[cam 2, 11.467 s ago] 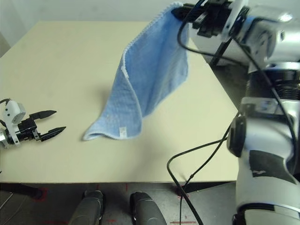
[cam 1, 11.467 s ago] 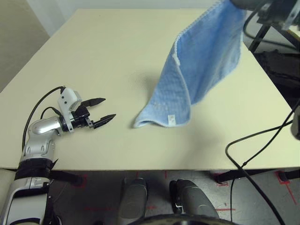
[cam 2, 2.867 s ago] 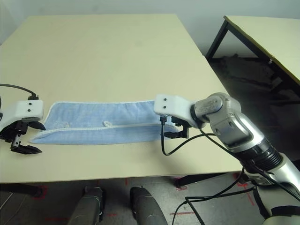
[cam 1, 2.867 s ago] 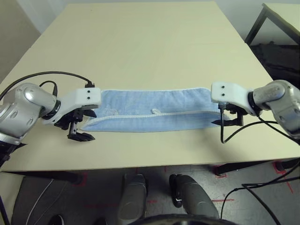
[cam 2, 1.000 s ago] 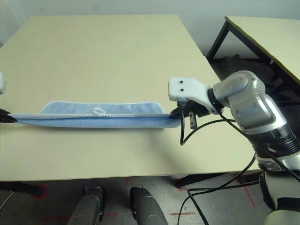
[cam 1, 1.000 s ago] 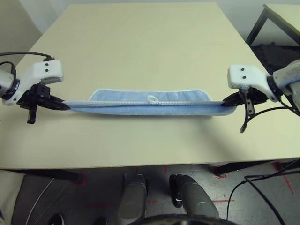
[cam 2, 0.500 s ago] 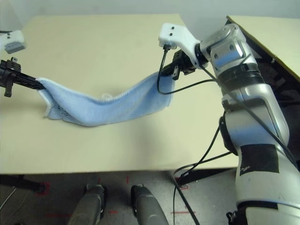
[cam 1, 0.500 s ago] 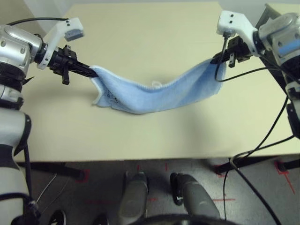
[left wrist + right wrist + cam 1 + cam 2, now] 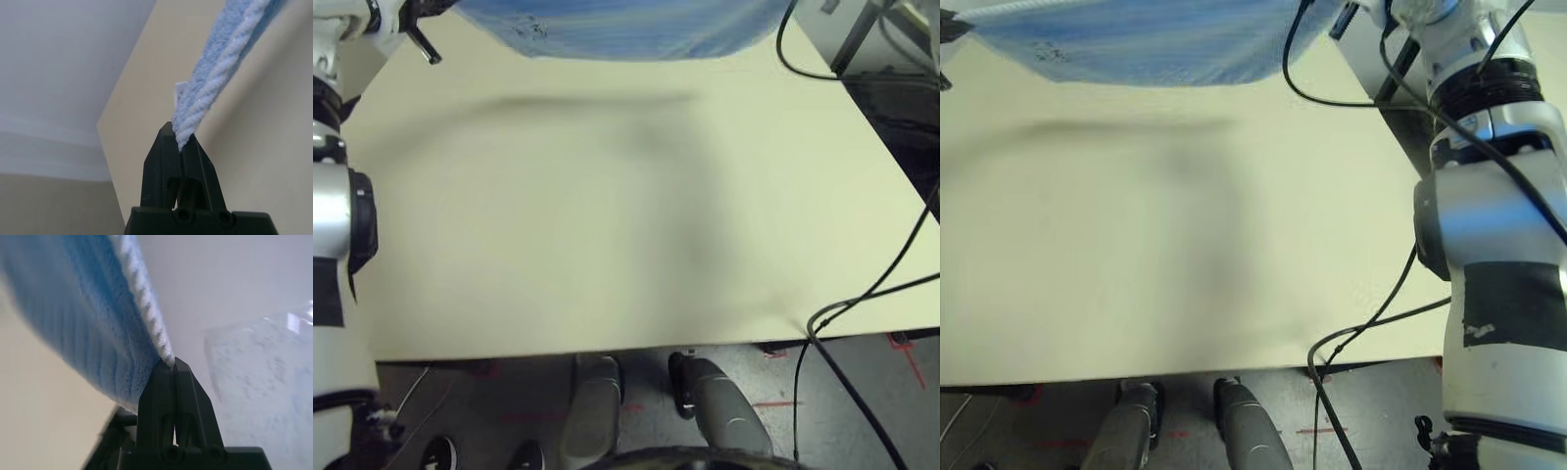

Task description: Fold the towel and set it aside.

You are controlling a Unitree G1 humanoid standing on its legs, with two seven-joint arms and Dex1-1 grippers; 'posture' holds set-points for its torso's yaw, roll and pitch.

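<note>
The light-blue towel (image 9: 626, 29) hangs in the air, high above the table (image 9: 607, 245), stretched between my two arms as a folded band with its lower edge sagging. A dark mark shows near its left end. In the left wrist view my left gripper (image 9: 178, 139) is shut on one end of the towel (image 9: 230, 73), pinching the white stitched edging. In the right wrist view my right gripper (image 9: 171, 363) is shut on the other end of the towel (image 9: 73, 323). The towel's upper part is cut off by the picture's top edge.
The towel's shadow lies across the far half of the beige table. A black cable (image 9: 862, 304) loops past the table's right front corner. My right arm (image 9: 1489, 196) rises beside the right edge. A dark floor area (image 9: 901, 108) lies to the right of the table.
Both arms have lifted the towel much higher, from a sagging arc just over the table up to the top of the view. Both grips have held.
</note>
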